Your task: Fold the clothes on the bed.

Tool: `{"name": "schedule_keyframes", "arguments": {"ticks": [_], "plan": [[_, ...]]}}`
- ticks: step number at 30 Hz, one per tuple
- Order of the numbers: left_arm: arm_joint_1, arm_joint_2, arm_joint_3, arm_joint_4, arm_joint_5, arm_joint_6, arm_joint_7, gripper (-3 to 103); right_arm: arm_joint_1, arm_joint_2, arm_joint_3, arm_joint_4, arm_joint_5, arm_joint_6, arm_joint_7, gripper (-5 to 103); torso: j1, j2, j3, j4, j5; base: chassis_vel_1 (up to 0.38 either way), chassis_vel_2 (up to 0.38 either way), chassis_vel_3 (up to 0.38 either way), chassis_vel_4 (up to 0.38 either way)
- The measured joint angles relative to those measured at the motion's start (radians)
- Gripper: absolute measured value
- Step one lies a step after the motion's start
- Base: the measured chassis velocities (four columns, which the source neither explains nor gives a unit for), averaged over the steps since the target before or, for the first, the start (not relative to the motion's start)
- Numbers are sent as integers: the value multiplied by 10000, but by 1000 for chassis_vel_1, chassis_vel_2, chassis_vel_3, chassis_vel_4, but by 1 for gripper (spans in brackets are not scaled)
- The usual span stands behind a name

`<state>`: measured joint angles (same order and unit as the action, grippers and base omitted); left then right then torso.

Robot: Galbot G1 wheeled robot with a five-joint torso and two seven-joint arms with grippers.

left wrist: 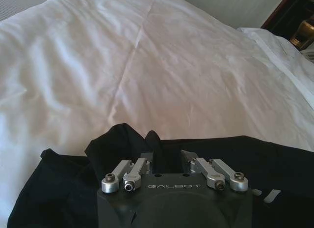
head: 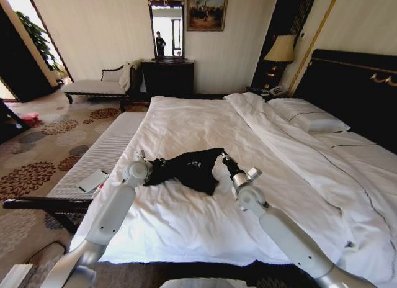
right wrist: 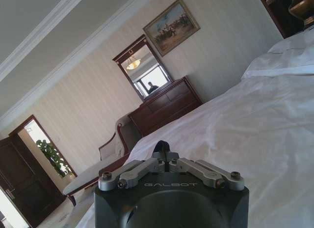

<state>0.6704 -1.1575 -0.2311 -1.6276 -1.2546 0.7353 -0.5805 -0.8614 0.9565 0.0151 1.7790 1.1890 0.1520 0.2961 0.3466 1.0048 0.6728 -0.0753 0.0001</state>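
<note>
The bed spreads wide under its white duvet; the black T-shirt lies bunched near the foot edge; the left tool is part open over one end of it; the right tool is closed on the other end.

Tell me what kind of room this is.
Most likely a hotel bedroom: a large bed with white linen and a dark headboard, a dresser with mirror, and a bedside lamp. A black T-shirt lies on the duvet.
</note>
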Motion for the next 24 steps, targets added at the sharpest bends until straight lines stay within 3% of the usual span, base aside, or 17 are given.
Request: {"name": "schedule_keyframes", "arguments": {"ticks": [10,11,13,16,17,19,24], "plan": [[-92,-277,0,526,175,0,47,36,6,15,-47,-42,-53,4,-2,0,0,0,0,-1,-1,0,0,0,0],[-87,-297,7,600,199,0,57,30,3,7,-44,-42,-58,5,-2,0,1,0,0,-1,-1,0,0,0,0],[-79,-297,11,621,205,0,58,30,1,6,-43,-45,-62,5,-2,0,0,0,0,-1,-1,0,0,0,0],[-46,-262,7,664,237,0,157,16,0,14,-38,-103,-90,7,-4,0,1,0,0,0,-1,0,0,0,0],[-46,-262,7,664,237,0,157,16,0,14,-38,-103,-90,7,-4,0,1,0,0,0,-1,0,0,0,0],[-41,-212,-28,665,264,0,244,6,6,41,-39,-159,-104,11,-4,0,0,0,0,-1,0,0,0,0,0],[-37,-176,-81,665,339,0,335,1,30,78,-62,-195,-116,15,-4,0,1,0,0,0,-1,0,0,0,0]]}}
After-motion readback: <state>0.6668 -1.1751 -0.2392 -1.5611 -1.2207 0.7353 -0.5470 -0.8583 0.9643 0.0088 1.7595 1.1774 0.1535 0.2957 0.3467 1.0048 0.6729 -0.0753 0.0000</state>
